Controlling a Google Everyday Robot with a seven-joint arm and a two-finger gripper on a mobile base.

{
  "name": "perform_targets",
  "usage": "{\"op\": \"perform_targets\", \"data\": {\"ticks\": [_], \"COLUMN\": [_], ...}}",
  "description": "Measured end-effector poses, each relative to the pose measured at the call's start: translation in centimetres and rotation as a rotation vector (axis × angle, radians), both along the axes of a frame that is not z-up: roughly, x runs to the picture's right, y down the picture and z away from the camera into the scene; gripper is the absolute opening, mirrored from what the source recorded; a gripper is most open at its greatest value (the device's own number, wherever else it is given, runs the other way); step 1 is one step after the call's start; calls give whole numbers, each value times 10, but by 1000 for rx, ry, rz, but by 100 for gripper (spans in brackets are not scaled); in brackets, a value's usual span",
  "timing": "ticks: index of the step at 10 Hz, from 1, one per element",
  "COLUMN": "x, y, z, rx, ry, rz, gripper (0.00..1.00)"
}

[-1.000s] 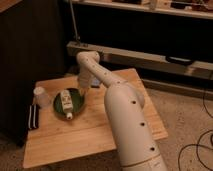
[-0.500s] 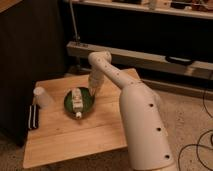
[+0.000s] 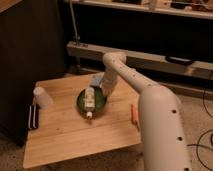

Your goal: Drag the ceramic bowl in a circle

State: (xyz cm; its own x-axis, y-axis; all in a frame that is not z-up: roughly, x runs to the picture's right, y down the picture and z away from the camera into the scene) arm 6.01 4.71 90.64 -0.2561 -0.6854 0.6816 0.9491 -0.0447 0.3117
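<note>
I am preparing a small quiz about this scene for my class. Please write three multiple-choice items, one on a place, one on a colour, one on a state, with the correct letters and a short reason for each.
1. Where is the white cup?
A. inside the bowl
B. near the left edge of the table
C. on the floor

2. What colour is the bowl?
A. dark green
B. red
C. yellow

3. How does the bottle lie?
A. upright beside the bowl
B. on its side in the bowl
C. held up in the air

Answers:
1 B: the cup stands on the wooden table, left of the bowl and apart from it.
2 A: its glossy rim is dark green.
3 B: the bottle lies flat across the bowl, while the gripper is at the bowl's far rim.
</note>
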Motion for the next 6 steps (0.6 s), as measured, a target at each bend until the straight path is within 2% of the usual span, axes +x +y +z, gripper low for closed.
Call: {"op": "perform_targets", "data": {"ticks": [2, 3, 5, 6], "x": [45, 54, 56, 46], "y": [23, 33, 59, 72], "z": [-20, -29, -50, -60], "rx": [-20, -27, -44, -56], "ry": [8, -11, -82, -131], "rz": [12, 2, -40, -66], "gripper": [8, 8, 8, 8]}}
